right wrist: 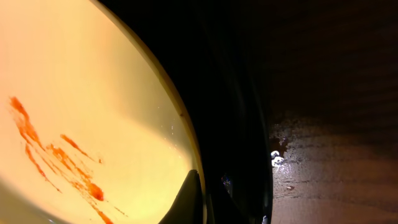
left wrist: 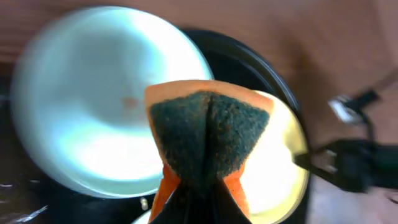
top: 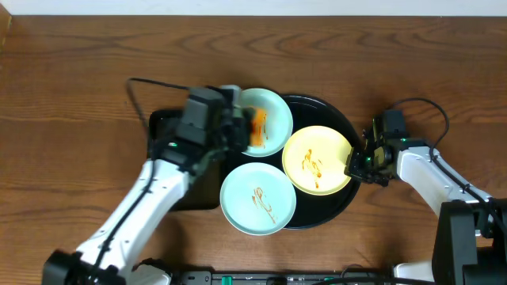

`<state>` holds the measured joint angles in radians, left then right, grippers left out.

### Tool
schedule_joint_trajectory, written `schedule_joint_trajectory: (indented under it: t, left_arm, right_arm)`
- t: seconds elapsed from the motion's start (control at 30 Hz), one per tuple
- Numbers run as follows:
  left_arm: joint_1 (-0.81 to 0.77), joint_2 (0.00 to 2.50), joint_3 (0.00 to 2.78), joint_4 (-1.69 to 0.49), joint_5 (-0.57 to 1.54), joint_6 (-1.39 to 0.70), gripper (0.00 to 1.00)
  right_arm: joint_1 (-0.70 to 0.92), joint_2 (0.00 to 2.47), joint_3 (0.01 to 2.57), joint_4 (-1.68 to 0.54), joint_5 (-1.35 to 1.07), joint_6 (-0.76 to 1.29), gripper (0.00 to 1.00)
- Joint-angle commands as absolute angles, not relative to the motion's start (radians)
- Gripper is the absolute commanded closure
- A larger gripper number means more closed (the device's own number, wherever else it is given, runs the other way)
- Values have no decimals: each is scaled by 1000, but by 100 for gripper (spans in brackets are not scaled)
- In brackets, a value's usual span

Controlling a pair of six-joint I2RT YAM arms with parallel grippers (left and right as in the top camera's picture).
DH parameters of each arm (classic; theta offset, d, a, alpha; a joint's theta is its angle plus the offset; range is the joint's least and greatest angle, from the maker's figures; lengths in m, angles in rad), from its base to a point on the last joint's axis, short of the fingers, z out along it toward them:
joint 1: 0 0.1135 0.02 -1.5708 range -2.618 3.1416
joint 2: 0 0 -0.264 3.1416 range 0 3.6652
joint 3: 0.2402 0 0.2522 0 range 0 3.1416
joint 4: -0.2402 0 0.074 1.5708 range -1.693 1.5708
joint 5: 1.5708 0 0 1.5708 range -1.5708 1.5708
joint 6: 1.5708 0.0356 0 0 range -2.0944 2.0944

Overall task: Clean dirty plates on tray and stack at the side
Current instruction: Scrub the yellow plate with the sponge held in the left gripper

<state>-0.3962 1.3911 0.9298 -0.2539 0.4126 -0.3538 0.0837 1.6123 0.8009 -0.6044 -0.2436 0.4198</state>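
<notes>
Plates: three in all, two mint and one yellow, bunched together across the tray (top: 337, 119).
Tray: one big round black one, mid-table (top: 79, 63), and a second small tray (top: 162, 123) peeks out from under the left arm.
Top mint plate (top: 273, 111): sits over the tray's upper-left rim. It's nearly clean, with just a faint orange speck showing in the left wrist view.
Lower mint plate (top: 257, 198): hangs over the tray's lower-left rim, with one squiggle of sauce (top: 264, 202) in its middle.
Yellow plate (top: 317, 158): it's inside the tray on the right, touching both mint plates, with orange streaks across its centre.
Sponge (top: 258, 127): just one, orange with a dark green scouring face, folded and held up over the top mint plate.
Left gripper (top: 242, 131): clenched on the sponge, pinching it at the fold.
Right gripper (top: 360, 162): at the yellow plate's right edge, fingertips close together, nipping the rim with the black tray wall right beside.
</notes>
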Motion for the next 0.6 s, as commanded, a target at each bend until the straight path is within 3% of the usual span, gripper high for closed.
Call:
schedule_joint_trajectory:
  t: [0.0, 0.57]
  left_arm:
    - [-508, 1462, 994, -215, 486, -453, 93]
    - [-804, 1854, 1130, -137, 487, -646, 92]
  right_arm:
    - [89, 1616, 792, -611, -252, 384, 99]
    - [89, 1616, 792, -632, -252, 384, 99]
